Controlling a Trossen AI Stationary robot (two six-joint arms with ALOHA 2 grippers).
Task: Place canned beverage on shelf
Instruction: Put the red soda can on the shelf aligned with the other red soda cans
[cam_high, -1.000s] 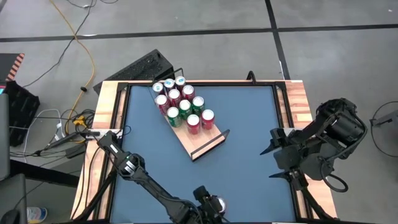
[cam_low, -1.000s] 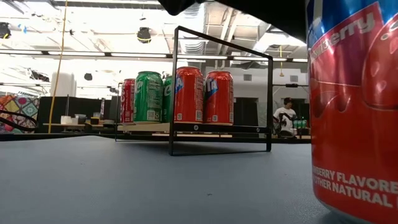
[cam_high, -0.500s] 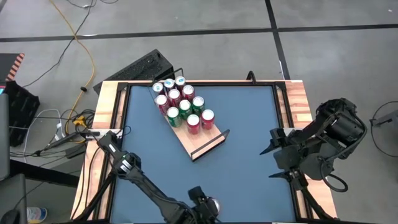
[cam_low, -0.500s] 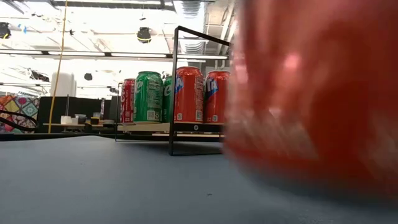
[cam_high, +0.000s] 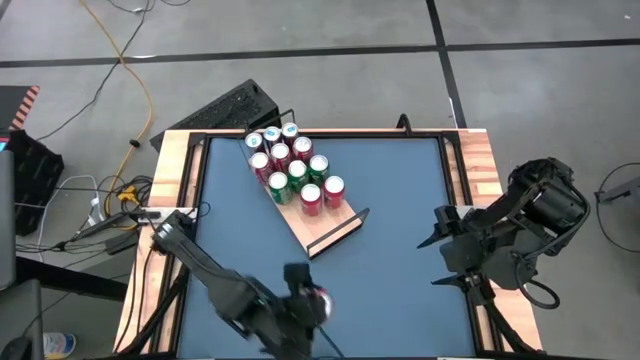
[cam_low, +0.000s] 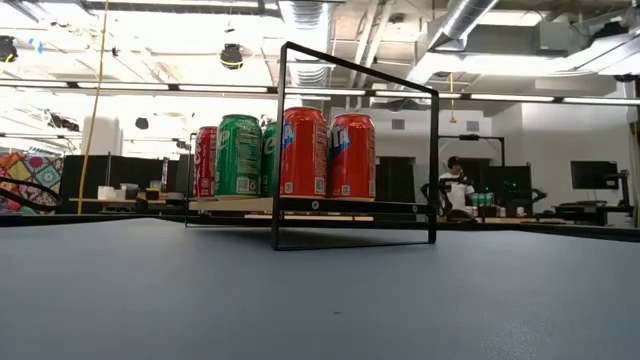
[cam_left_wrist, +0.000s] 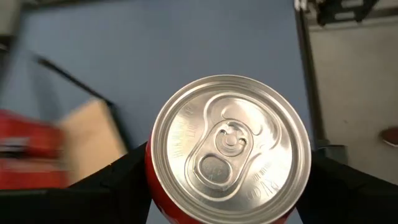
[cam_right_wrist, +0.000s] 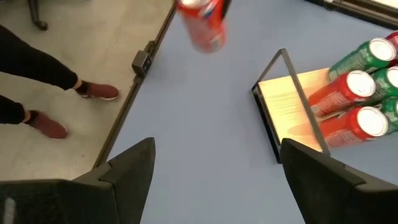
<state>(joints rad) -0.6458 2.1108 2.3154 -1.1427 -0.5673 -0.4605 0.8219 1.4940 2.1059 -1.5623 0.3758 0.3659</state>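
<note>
Your left gripper (cam_high: 305, 305) hangs over the near part of the blue table (cam_high: 400, 190), well short of the shelf (cam_high: 318, 228), and its fingers are pinched on a red can (cam_high: 316, 300). In the left wrist view you look straight down on that can's silver lid (cam_left_wrist: 231, 140), with a dark finger (cam_left_wrist: 109, 186) pressed against each side of the red body. In the right wrist view the same red can (cam_right_wrist: 202, 23) shows blurred and above the blue surface, some way from the shelf's open end; the low view shows no can standing on the table in the foreground.

The shelf lies at a slant near the table's far left side, a light-wood board with a thin black rail (cam_high: 345, 228) at its nearer end. Eleven cans stand on it in three rows, red cans (cam_high: 311, 199) and green cans (cam_high: 297, 173) mixed, filling the far end and middle. The stretch of bare board beside the nearer rail holds nothing. From the low view, the black rail frame (cam_low: 355, 150) stands in front of the red and green cans (cam_low: 238, 155).

Your right gripper (cam_high: 445, 245) sits off by the table's right edge, well apart from the shelf, its fingers (cam_right_wrist: 134, 165) spread wide and holding nothing. A person (cam_low: 458, 188) sits in the room behind the table, and another person's legs (cam_right_wrist: 43, 81) stand on the floor beside it.
</note>
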